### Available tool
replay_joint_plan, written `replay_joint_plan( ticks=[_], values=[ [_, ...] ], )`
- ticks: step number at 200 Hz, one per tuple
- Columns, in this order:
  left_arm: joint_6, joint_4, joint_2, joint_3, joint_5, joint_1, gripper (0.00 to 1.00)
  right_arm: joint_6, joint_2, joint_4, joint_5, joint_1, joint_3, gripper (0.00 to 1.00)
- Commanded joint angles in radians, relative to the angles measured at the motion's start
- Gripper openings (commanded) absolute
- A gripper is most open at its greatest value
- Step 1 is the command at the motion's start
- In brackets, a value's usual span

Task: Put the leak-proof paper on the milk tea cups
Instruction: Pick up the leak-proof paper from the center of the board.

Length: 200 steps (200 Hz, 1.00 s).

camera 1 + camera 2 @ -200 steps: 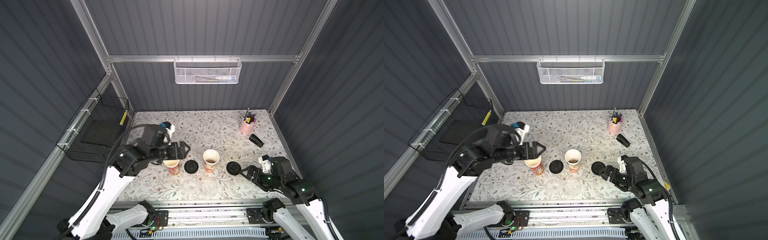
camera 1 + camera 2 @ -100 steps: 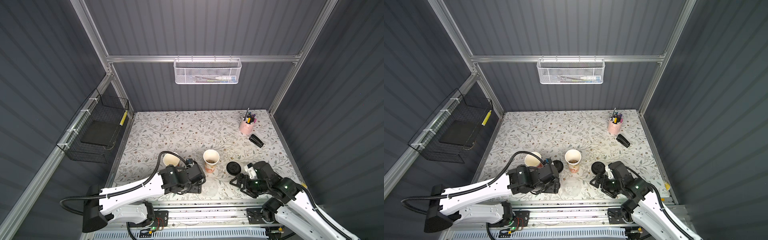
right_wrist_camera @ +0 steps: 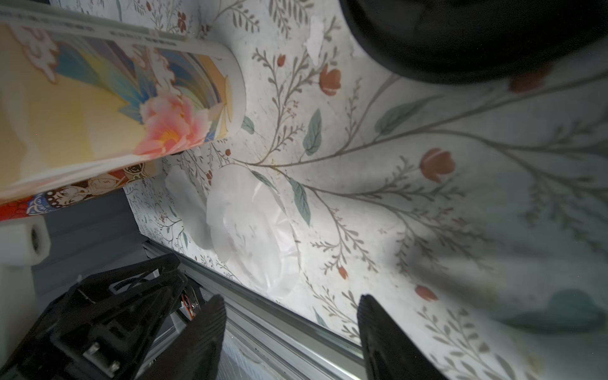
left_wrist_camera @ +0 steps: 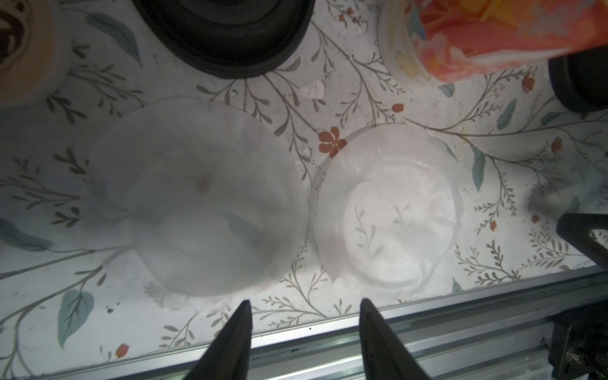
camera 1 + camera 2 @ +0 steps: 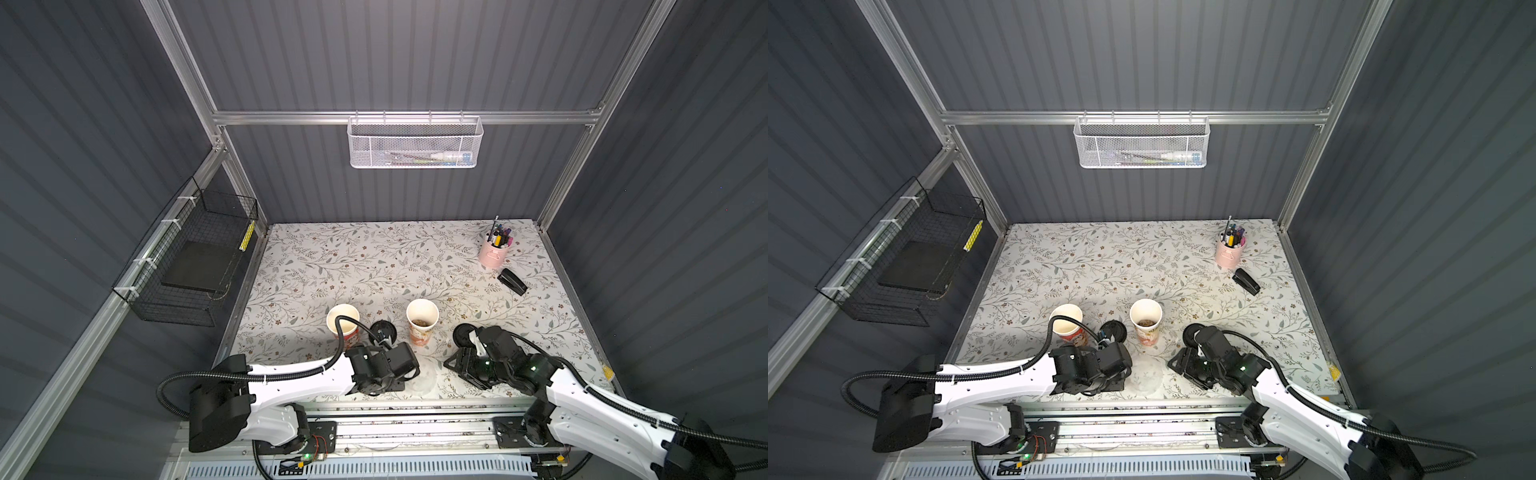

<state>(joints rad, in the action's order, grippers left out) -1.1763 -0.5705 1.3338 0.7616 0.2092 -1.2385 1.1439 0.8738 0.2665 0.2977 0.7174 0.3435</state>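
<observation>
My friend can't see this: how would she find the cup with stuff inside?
Find the flowery table, then its front half. The tall cup nearer the pink pen pot is it: brown bits lie inside, while its neighbour cup is empty.

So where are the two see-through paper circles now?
In the left wrist view, the paper circles lie side by side on the table by its front edge, just ahead of the left gripper.
</observation>
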Motion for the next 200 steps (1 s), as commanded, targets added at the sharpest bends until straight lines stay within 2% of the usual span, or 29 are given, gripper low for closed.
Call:
replay_joint_plan(
  ticks=[1,43,142,200],
  values=[
    [-0.048,0.109,-0.009,-0.055,-0.008,-0.001,0.5,0.006,0.022,-0.065,-0.02,0.011,-0.006,0.65],
    [-0.057,0.179,0.012,-0.081,-0.002,0.002,0.47,0.003,0.051,-0.078,-0.015,0.02,-0.012,0.65],
    [-0.075,0.329,0.116,-0.117,-0.1,0.022,0.36,0.009,0.069,-0.076,-0.003,0.029,-0.038,0.63],
    [-0.097,0.385,0.135,-0.139,-0.105,0.026,0.25,0.008,0.137,-0.11,0.021,0.034,-0.031,0.63]
  ],
)
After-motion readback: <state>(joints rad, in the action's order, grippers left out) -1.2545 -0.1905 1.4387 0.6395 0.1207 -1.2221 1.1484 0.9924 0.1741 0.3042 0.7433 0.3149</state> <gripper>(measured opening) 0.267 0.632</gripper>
